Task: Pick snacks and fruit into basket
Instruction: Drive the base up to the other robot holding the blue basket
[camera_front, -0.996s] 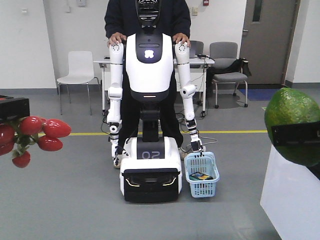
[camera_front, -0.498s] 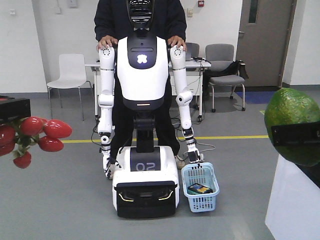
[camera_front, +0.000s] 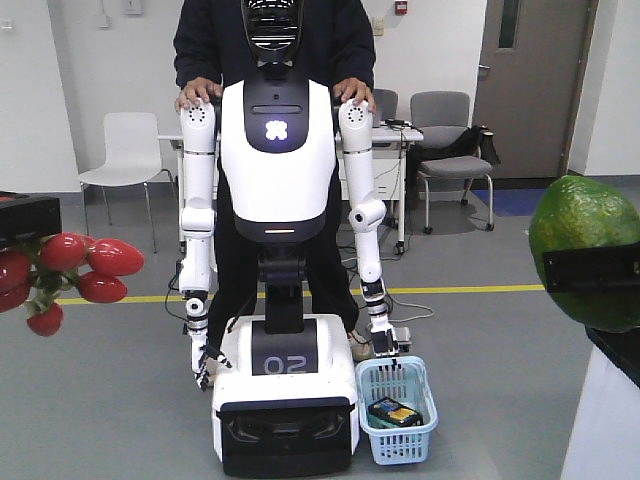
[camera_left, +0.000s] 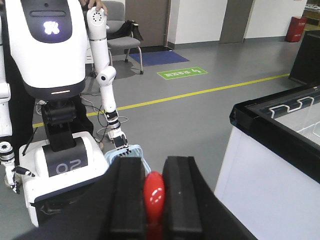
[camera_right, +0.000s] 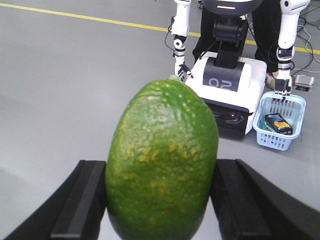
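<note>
While the left gripper (camera_left: 154, 200) pinches a cluster of red fruit (camera_front: 70, 268) at 9 o'clock of the front view, the right gripper (camera_right: 162, 200) clamps a green fruit (camera_right: 162, 162) at 3 o'clock. Between them stands another white robot (camera_front: 285, 250), 1 arm hanging over the light blue basket (camera_front: 398, 440) at 5 o'clock, the "Franzzi" box (camera_front: 395, 411) inside. Grey floor (camera_right: 65, 75) lies open at 10 o'clock; a black-edged counter (camera_left: 270, 135) borders 3 o'clock.

big green oval fruit (camera_right: 162, 165): glossy skin
small red oblong fruit (camera_left: 153, 196): glossy, smooth
light blue slotted basket (camera_front: 398, 445): probably plastic
</note>
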